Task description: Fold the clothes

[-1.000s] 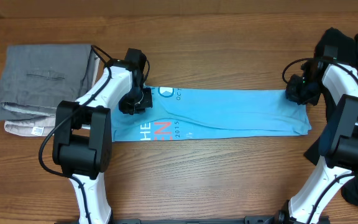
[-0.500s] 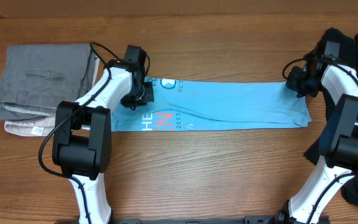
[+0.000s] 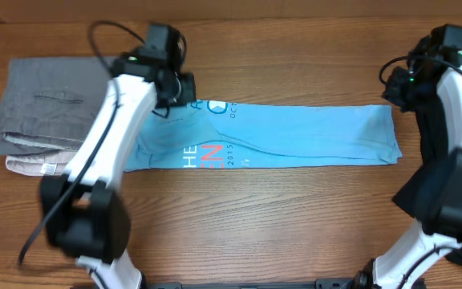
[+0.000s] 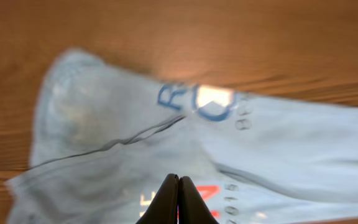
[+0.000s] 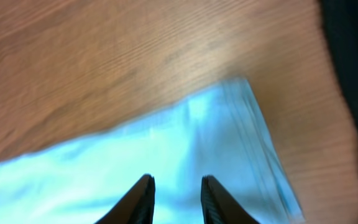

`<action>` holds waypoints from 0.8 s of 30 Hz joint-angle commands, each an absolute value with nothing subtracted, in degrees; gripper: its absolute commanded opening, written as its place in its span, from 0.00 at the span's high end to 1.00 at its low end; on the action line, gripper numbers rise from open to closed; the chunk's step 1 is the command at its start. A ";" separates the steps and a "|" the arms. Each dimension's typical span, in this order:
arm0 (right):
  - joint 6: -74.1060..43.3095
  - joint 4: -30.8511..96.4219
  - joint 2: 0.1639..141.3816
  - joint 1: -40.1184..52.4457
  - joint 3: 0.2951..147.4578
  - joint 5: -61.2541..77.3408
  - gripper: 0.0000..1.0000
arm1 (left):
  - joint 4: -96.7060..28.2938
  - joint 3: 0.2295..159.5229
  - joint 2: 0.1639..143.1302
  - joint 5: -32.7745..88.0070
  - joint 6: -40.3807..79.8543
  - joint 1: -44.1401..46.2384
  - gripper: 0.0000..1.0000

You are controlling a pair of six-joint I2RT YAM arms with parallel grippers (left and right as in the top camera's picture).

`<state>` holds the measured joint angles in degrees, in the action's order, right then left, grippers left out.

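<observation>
Overhead view: wooden table [image 3: 295, 225] with one long band of cloth across the middle and a heap of laundry at either side.
T-shirt [image 3: 311, 136]: light blue, already narrowed to a long strip lying flat. The lettering faces up at its left end, and neither gripper has hold of it.
Grey pile [image 3: 50, 100]: a folded stack on the left, just beside the T-shirt's left end. A low sweep through there could drag it along.
Dark garment [image 5: 350, 74]: bunched at the right edge, near the T-shirt's right corner, so there's the same snag risk on that side.
T-shirt's left end: rumpled, with a seam ridge running across it in the left wrist view. Fold it over like this and the crease likely sets crooked.
T-shirt's right corner: several edges sit stacked here. Pinch only the top one and the strip could peel open.
Right gripper [image 5: 177, 182]: fingers parted with nothing between them, over that right corner.
Left gripper [image 4: 178, 198]: fingers pressed together and empty. It has to open before any grab, or it will just shove the cloth.
</observation>
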<state>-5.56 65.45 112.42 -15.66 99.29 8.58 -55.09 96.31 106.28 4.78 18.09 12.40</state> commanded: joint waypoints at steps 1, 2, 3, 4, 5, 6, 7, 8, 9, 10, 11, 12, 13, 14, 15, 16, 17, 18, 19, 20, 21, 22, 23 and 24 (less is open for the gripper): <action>-5.54 70.81 109.65 -17.21 100.55 3.07 0.69 | -59.99 97.41 102.26 6.48 19.53 12.88 0.96; -5.45 72.34 109.86 -17.93 100.31 2.33 0.61 | -61.49 97.36 102.28 6.17 19.31 12.88 0.96; -3.25 74.00 110.15 -19.00 99.68 2.28 0.56 | -63.29 97.17 102.50 5.17 19.31 12.86 0.96; -1.67 74.39 110.39 -19.68 99.18 2.50 0.52 | -64.66 96.86 102.67 3.73 19.31 12.78 0.96; 0.45 74.43 110.69 -20.58 98.10 3.22 0.51 | -65.56 96.49 102.76 2.24 19.33 12.71 0.96; 1.65 74.15 111.00 -21.32 97.27 4.14 0.50 | -66.02 96.05 102.85 0.93 19.40 12.53 0.96; 1.87 73.52 111.31 -22.06 96.42 5.32 0.49 | -66.06 95.50 102.85 0.16 19.42 12.32 0.93; 1.91 72.47 111.63 -22.76 95.31 6.52 0.48 | -66.00 94.96 102.83 -0.23 19.70 12.01 0.88; 2.02 71.31 111.79 -23.22 94.06 7.44 0.47 | -65.80 94.50 102.85 -0.21 19.81 11.66 0.83; 2.68 70.35 112.01 -23.53 92.77 7.86 0.46 | -65.60 94.08 102.85 -0.21 19.99 11.46 0.78; 3.77 69.49 112.22 -23.59 91.53 8.34 0.42 | -65.39 93.60 102.85 -0.23 20.25 11.18 0.75; 4.69 68.49 112.33 -23.59 90.26 8.93 0.41 | -65.14 93.25 102.85 -0.23 20.36 10.96 0.72; 4.97 67.02 112.42 -23.59 88.71 9.28 0.40 | -64.79 92.88 102.85 -0.25 20.64 10.68 0.69; 4.97 65.76 112.55 -23.49 87.57 9.28 0.40 | -64.14 92.36 102.85 -0.21 20.75 10.39 0.64; 4.97 64.40 112.66 -23.35 86.37 9.21 0.40 | -63.53 91.90 102.85 -0.21 20.86 10.15 0.57; 4.99 62.96 112.81 -23.16 84.97 9.04 0.40 | -62.94 91.42 102.85 -0.21 20.84 9.89 0.53; 4.97 61.69 113.03 -23.11 83.90 9.02 0.39 | -62.67 91.07 102.85 -0.19 20.84 9.65 0.51; 4.95 60.18 113.27 -23.11 82.61 9.04 0.39 | -62.65 90.78 102.85 -0.19 20.82 9.39 0.51; 4.95 58.13 113.56 -23.11 80.90 9.04 0.37 | -62.76 90.50 102.85 -0.23 20.78 9.21 0.50; 4.93 56.99 113.73 -23.11 80.05 9.02 0.36 | -62.85 90.37 102.85 -0.23 20.75 9.13 0.50; 4.93 55.29 114.06 -23.11 78.98 9.08 0.36 | -63.05 90.32 102.85 -0.23 20.71 9.02 0.50; 4.91 53.63 114.45 -23.11 78.06 9.08 0.36 | -63.02 90.21 102.85 -0.27 20.53 8.93 0.50; 4.91 52.31 114.74 -23.11 77.30 9.08 0.36 | -63.07 90.13 102.85 -0.73 20.56 8.86 0.49; 4.93 51.27 115.07 -23.11 76.73 9.08 0.36 | -63.09 90.13 102.85 -0.97 20.53 8.86 0.49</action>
